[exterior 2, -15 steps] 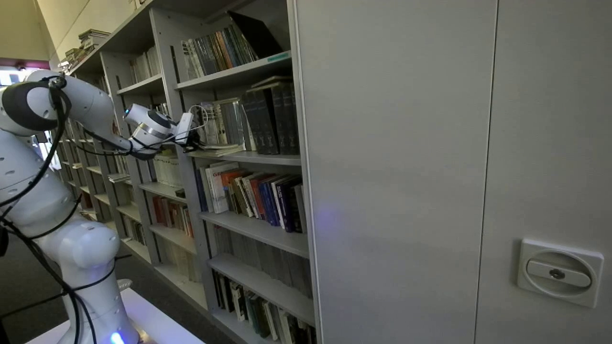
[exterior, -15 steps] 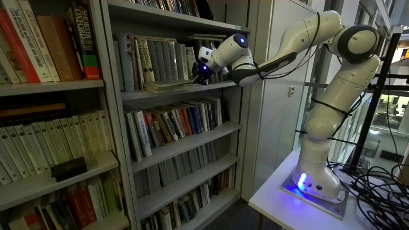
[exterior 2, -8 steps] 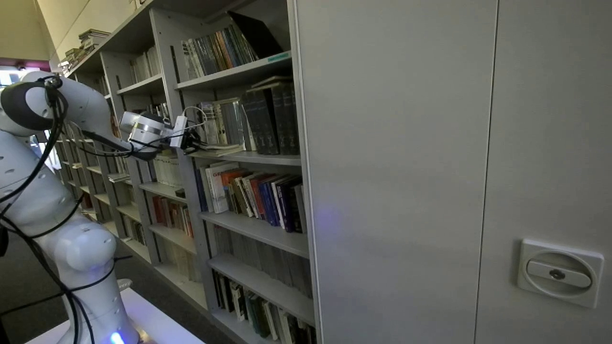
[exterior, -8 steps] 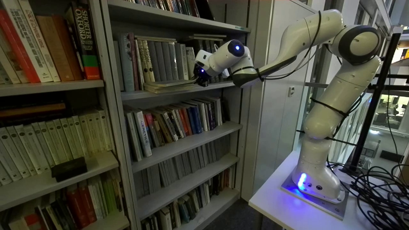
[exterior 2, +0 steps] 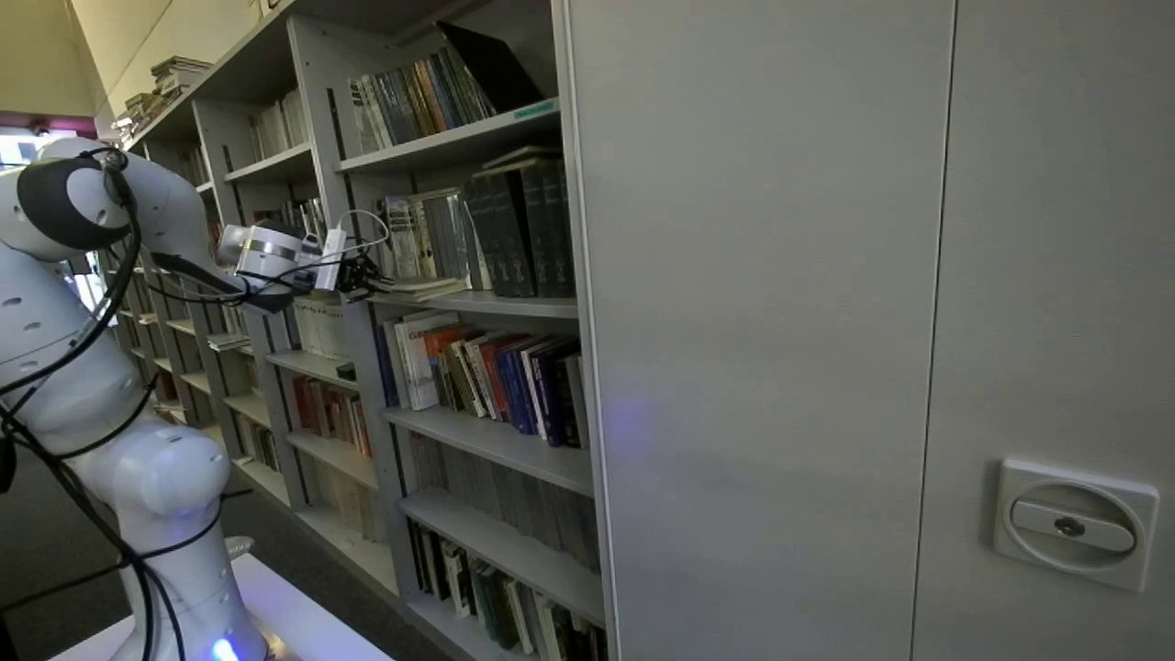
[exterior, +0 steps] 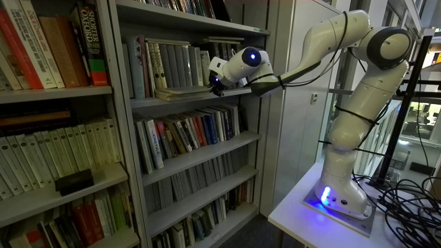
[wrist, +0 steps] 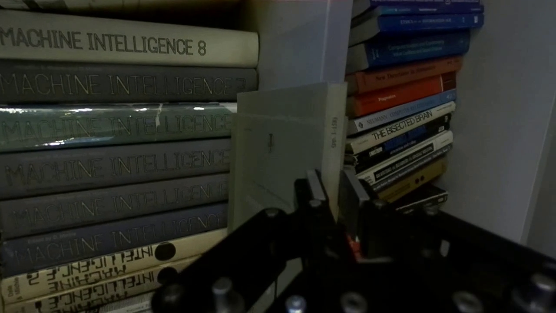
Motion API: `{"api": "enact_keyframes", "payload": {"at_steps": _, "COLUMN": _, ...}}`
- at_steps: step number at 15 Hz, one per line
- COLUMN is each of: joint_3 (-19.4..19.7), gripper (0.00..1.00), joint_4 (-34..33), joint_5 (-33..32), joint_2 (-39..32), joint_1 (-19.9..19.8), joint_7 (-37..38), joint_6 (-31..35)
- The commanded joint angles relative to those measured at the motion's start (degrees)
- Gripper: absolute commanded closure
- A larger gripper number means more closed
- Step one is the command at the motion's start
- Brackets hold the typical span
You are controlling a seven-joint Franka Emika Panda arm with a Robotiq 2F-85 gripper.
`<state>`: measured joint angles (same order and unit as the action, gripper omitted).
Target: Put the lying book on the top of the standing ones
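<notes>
Left of centre in an exterior view, the lying book [exterior: 182, 90] is set atop a flat stack [exterior: 182, 96] on a shelf [exterior: 143, 103] before the standing books [exterior: 179, 65], the gripper [exterior: 212, 88] placed at its right.

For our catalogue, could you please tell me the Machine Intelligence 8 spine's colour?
The Machine Intelligence 8 spine is pale cream, clearest in the wrist view.

Dim shelves [exterior: 206, 151], blue glow on table [exterior: 293, 217]
</notes>
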<state>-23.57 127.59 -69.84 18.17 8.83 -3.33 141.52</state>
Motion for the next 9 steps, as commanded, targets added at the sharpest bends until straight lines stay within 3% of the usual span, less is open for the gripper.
{"api": "enact_keyframes", "payload": {"at_steps": 1, "joint_3": 2.2, "gripper": 0.96, "joint_4": -1.0, "joint_5": -1.8, "joint_2": -1.0, "joint_1": 3.4, "joint_7": 0.1, "joint_6": -0.1}}
{"api": "enact_keyframes", "payload": {"at_steps": 3, "joint_3": 2.7, "gripper": 0.96, "joint_4": -1.0, "joint_5": -1.7, "joint_2": -1.0, "joint_1": 4.1, "joint_7": -0.2, "joint_6": -0.1}}
{"api": "enact_keyframes", "payload": {"at_steps": 4, "joint_3": 2.9, "gripper": 0.89, "joint_4": -1.0, "joint_5": -1.4, "joint_2": -1.1, "joint_1": 4.4, "joint_7": -0.4, "joint_6": -0.2}}
{"api": "enact_keyframes", "payload": {"at_steps": 5, "joint_3": 3.1, "gripper": 0.6, "joint_4": -1.0, "joint_5": -1.3, "joint_2": -1.1, "joint_1": 4.6, "joint_7": -0.6, "joint_6": 0.0}}
{"api": "enact_keyframes", "payload": {"at_steps": 7, "joint_3": 3.4, "gripper": 0.59, "joint_4": -1.0, "joint_5": -1.3, "joint_2": -1.1, "joint_1": 4.9, "joint_7": -0.9, "joint_6": 0.3}}
{"api": "enact_keyframes", "payload": {"at_steps": 9, "joint_3": 3.7, "gripper": 0.45, "joint_4": -1.0, "joint_5": -1.2, "joint_2": -1.3, "joint_1": 5.3, "joint_7": -1.1, "joint_6": 0.3}}
